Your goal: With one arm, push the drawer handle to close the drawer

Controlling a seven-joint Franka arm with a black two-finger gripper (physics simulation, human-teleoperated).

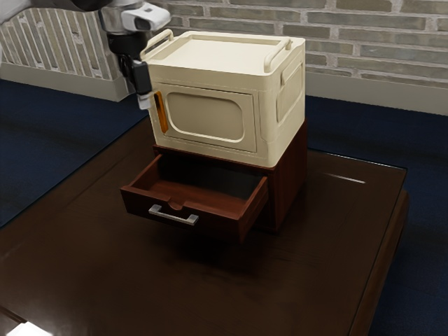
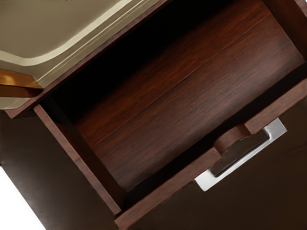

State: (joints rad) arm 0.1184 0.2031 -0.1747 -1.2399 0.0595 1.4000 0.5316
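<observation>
Dark brown and glossy, the tabletop (image 1: 105, 280) spreads across the foreground, its left edge slanting away toward the far edge. Near that far edge, closer to its left end in the exterior view, stands a reddish-brown wooden cabinet (image 1: 288, 180) carrying a cream storage box (image 1: 280, 133) with an orange-brown handle (image 1: 162, 112). The cabinet's drawer (image 1: 227, 218) is pulled well out toward the viewer, and a silver drawer handle (image 1: 173, 216) runs along its front, below a small rounded notch. My fingers (image 1: 144, 101) hang beside the box's front, toward the exterior view's left, higher than the drawer and apart from its handle; I cannot tell whether they are released or clenched. I judge this to be the approach, with the push not begun. The next move seems to call for going outward and down, clear of the drawer's front board, to come level with the silver handle from outside, then pressing straight toward the cabinet. Descending too soon could land me inside the drawer.
</observation>
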